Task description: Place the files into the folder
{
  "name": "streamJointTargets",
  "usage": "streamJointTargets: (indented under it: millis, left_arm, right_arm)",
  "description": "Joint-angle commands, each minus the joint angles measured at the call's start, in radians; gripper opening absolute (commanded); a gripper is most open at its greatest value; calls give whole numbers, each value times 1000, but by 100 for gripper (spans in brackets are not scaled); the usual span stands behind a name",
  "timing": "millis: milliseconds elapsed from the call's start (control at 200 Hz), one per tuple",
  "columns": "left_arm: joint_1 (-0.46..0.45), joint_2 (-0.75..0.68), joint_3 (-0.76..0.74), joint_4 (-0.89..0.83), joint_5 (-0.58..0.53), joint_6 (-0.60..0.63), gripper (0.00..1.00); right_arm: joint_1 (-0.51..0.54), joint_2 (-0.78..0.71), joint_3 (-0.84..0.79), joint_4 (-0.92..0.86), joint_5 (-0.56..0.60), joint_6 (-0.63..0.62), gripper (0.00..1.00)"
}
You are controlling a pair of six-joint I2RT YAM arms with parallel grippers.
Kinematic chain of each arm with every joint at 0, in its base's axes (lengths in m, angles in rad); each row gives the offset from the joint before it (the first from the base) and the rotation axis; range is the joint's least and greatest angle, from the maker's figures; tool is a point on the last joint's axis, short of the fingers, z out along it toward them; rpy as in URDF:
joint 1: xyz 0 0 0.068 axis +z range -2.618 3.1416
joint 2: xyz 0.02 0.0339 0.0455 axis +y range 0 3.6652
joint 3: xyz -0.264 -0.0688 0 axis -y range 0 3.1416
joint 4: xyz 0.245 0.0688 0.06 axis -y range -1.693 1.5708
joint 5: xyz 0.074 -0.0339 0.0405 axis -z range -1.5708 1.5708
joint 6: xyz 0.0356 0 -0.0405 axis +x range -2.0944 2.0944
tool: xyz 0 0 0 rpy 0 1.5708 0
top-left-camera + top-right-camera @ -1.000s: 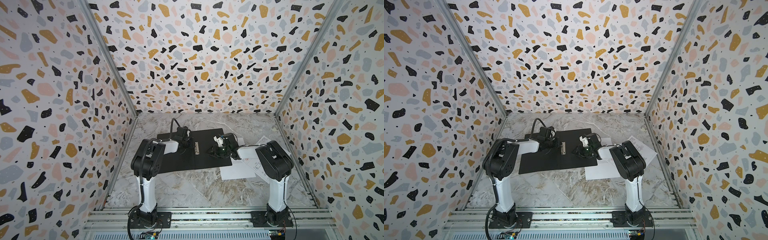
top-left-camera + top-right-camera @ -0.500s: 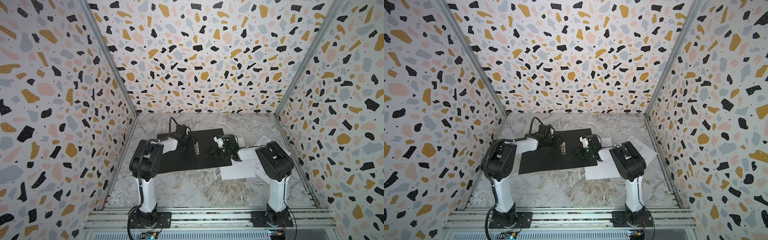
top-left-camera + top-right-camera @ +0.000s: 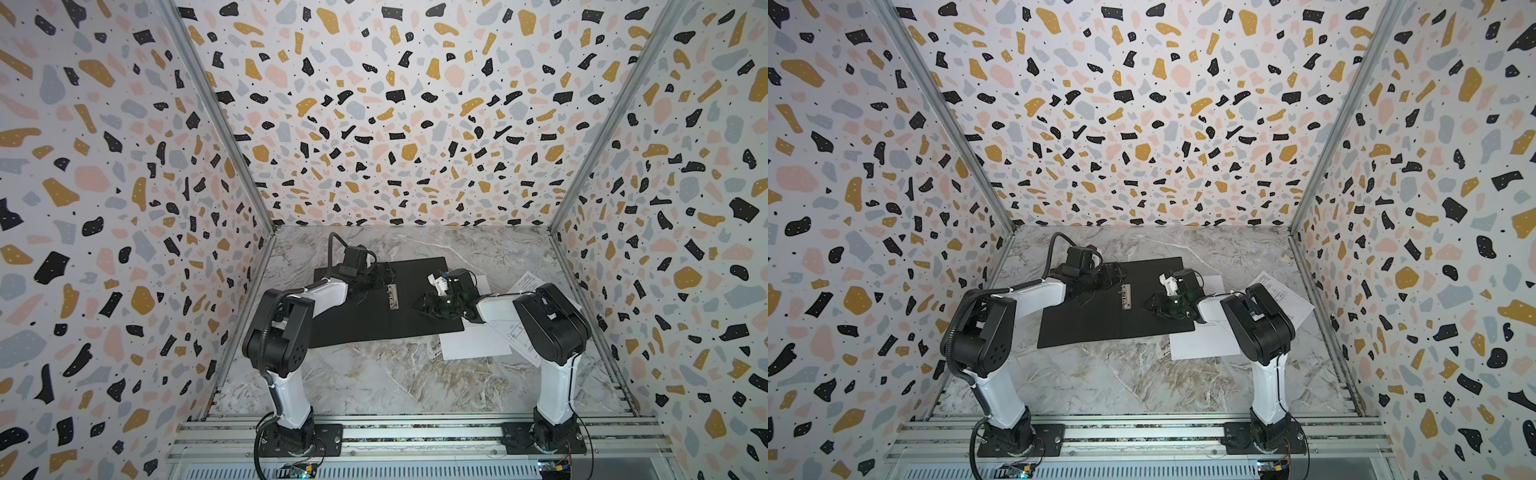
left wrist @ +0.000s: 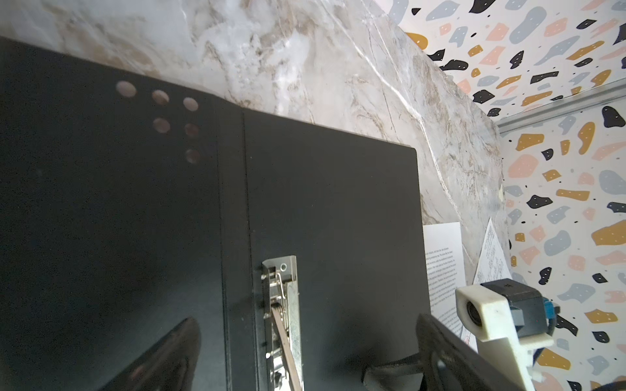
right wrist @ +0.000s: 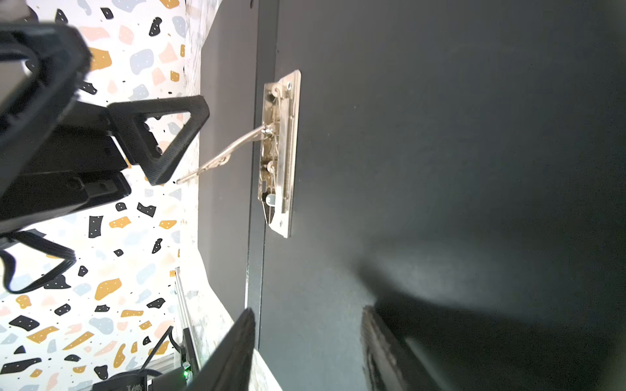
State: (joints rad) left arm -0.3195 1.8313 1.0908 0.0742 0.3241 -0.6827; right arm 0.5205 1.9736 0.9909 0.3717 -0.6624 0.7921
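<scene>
Our left claw [image 4: 306, 320] gapes wide and our right claw [image 5: 308, 309] stands part-open, both empty over the open folder [image 3: 374, 324], while the files [image 3: 473, 347] lie on the counter [image 3: 374, 382] against its right edge, nearer our right arm.

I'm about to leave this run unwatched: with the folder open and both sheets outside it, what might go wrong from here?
The clip lever stands raised beside the open left gripper; a brush could snap it down before any paper is in.
The text sheet and the drawing sheet appear to overlap, partly under the right arm; lifting one may drag the other.
The text sheet meets the right edge of the folder, so pulling it may shift both.
</scene>
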Motion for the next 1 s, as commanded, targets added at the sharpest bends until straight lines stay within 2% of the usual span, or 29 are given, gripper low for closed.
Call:
streamJointTargets:
  millis: [0, 195, 476, 996]
  left_arm:
    - [6, -52, -52, 74, 42, -57, 99]
    - [5, -134, -164, 132, 58, -108, 100]
    - [-10, -187, -327, 358, 115, -288, 100]
    - [-81, -57, -234, 470, 149, -365, 99]
  right_arm:
    - [-7, -74, -17, -31, -14, 0, 54]
    - [-40, -149, -54, -12, -11, -6, 61]
    - [-120, -204, -104, -56, 41, -45, 64]
    - [-260, -276, -215, -80, 47, -71, 64]
